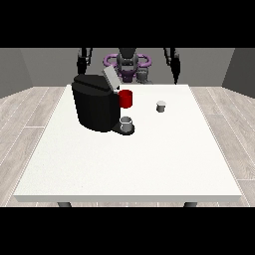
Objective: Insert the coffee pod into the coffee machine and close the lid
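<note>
- Both my hands, at the view's left (82,63) and right (174,62), hang raised behind the table (124,164); finger state cannot be told.
- Coffee pod (161,106) stands apart from the coffee machine (96,102), lid (110,78) up.

A smooth, matt white top is shown on the table (124,164). The coffee machine (94,104) is seen as black plastic with a slight sheen, its raised lid (110,78) as pale grey. The cup (127,123) under it and the coffee pod (161,106) are rendered metallic grey. The floor (30,114) is laid with pale, wood-grained planks.
</note>
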You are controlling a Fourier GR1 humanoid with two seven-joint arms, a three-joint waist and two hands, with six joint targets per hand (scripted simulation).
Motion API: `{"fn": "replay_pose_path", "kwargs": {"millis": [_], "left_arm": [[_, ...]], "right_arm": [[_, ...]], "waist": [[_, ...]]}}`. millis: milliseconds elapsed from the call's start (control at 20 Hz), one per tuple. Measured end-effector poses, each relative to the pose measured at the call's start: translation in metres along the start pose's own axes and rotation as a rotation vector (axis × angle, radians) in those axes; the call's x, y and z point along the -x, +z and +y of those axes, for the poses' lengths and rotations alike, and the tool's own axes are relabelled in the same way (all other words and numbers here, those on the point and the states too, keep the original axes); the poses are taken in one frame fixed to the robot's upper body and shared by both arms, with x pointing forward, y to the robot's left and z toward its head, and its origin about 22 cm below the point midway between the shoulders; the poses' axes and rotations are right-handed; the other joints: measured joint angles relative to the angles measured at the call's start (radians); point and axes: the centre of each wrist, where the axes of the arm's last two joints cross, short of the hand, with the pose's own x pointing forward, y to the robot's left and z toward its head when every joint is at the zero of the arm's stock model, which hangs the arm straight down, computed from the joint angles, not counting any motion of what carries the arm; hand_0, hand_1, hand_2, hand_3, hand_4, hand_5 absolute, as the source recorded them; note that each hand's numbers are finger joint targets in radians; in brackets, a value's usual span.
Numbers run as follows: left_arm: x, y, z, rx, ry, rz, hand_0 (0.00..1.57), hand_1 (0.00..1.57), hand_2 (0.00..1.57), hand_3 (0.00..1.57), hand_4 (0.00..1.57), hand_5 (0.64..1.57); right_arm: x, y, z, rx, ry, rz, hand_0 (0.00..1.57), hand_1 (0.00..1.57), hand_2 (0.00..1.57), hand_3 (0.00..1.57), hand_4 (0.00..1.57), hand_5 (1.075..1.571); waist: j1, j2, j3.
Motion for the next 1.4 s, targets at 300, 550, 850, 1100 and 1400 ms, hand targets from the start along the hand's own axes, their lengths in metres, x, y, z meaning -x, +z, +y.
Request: {"fn": "replay_pose_path", "kwargs": {"millis": [300,550,850,1100,1400], "left_arm": [[-0.006,-0.003,-0.016,0.090,0.052,-0.058,0.00,0.00,0.00,0.00,0.71,1.571],[-0.009,-0.006,-0.020,0.167,0.051,-0.109,0.00,0.00,0.00,0.00,0.59,1.571],[-0.017,-0.026,0.000,0.169,-0.115,-0.075,0.00,0.00,0.00,0.00,0.00,1.571],[-0.018,-0.046,0.029,0.139,-0.277,-0.057,0.00,0.00,0.00,0.00,0.00,1.571],[-0.021,-0.069,0.054,0.086,-0.457,-0.053,0.00,0.00,0.00,0.00,0.00,1.571]], "right_arm": [[0.013,0.006,0.002,0.014,-0.053,0.014,0.00,0.00,0.00,0.00,0.33,1.571],[0.023,0.010,0.000,0.081,-0.130,-0.064,0.00,0.00,0.00,0.00,0.35,1.571],[0.018,0.000,0.000,0.065,-0.126,-0.114,0.00,0.00,0.00,0.00,0.34,1.571],[0.008,-0.009,0.015,0.032,-0.141,-0.184,0.00,0.00,0.00,0.00,0.39,1.571],[-0.001,-0.019,0.022,0.016,-0.122,-0.252,0.00,0.00,0.00,0.00,0.46,1.571]], "waist": [[-0.019,-0.049,-0.0130],[-0.034,-0.054,-0.0155],[-0.050,-0.018,-0.0163],[-0.093,0.049,-0.0167],[-0.146,0.152,-0.0170]]}}
